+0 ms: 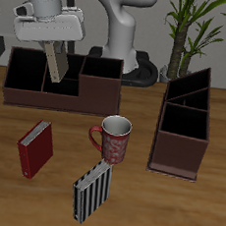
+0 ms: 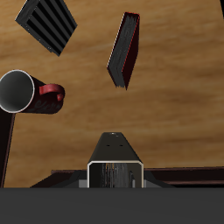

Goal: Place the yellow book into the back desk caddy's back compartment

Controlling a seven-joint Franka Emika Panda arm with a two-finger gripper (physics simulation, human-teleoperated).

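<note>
My gripper (image 1: 55, 50) is shut on the yellow book (image 1: 57, 66), a thin tan hardback hanging upright and slightly tilted. The book hangs over the back desk caddy (image 1: 59, 98), a long low dark brown box at the table's back. Its lower end dips to about rim height over the small cells in the caddy's middle. The large back compartment (image 1: 101, 67) lies at the caddy's end, beside those cells and apart from the book. In the wrist view the book (image 2: 114, 168) shows end-on, with dark caddy walls (image 2: 188, 178) on both sides of it.
A red book (image 1: 36, 147) (image 2: 124, 51) and a black-and-white striped book (image 1: 91, 190) (image 2: 48, 23) lie near the table's front. A red patterned mug (image 1: 113, 138) (image 2: 24, 92) stands mid-table. A narrower sloping-sided caddy (image 1: 183, 127) stands at the side, with a potted plant (image 1: 184, 39) behind it.
</note>
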